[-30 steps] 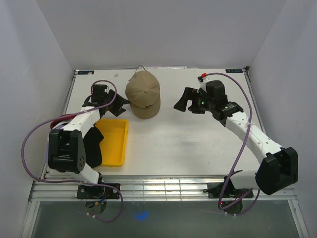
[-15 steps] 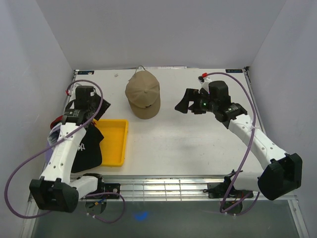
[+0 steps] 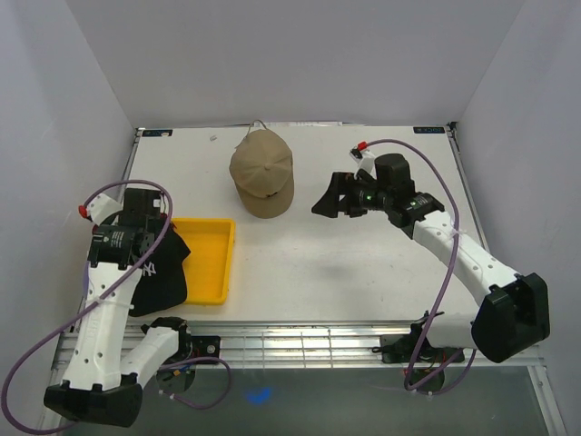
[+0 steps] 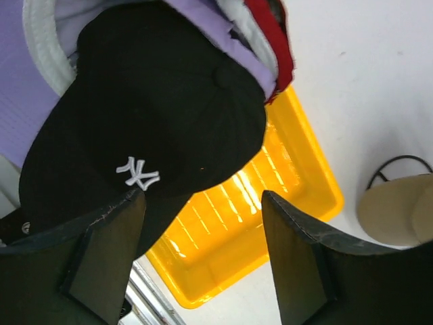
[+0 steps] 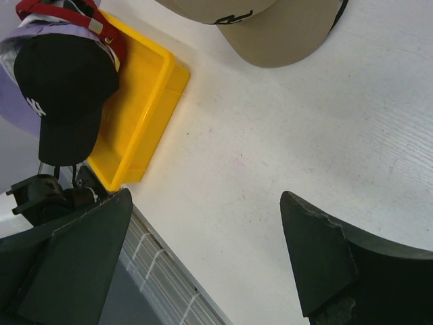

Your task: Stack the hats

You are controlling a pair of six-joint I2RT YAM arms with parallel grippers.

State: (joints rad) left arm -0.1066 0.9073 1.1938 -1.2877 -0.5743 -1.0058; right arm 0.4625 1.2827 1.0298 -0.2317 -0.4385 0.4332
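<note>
A tan cap sits at the back middle of the table, brim toward the front. It also shows in the right wrist view and the left wrist view. A black NY cap tops a pile at the left edge, over lavender, white and dark red caps. My left gripper is open and empty, above the black cap. My right gripper is open and empty, right of the tan cap.
A yellow tray lies just right of the cap pile, seen also in the left wrist view and the right wrist view. A thin black strap loop shows at the back of the tan cap. White walls enclose the table. A metal rail runs along the front.
My left arm has swung away from the tan cap, leftward and toward the front, to above the black cap. My right gripper has shifted slightly left.
</note>
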